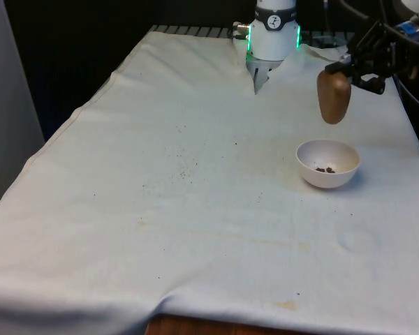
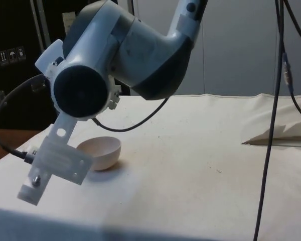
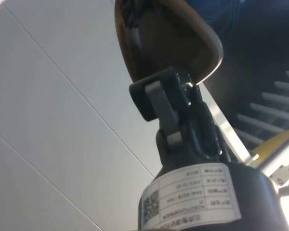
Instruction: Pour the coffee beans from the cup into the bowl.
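We see the black two-finger gripper [image 1: 343,70] clamped on the brown cup [image 1: 333,97], tipped above the white round bowl [image 1: 328,163] holding a few dark beans [image 1: 326,169].

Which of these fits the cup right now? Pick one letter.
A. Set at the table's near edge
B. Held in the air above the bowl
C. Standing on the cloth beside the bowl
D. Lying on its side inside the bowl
B: in the front view the gripper holds the brown cup clear of the cloth, just above the white bowl, which has a few coffee beans in it.
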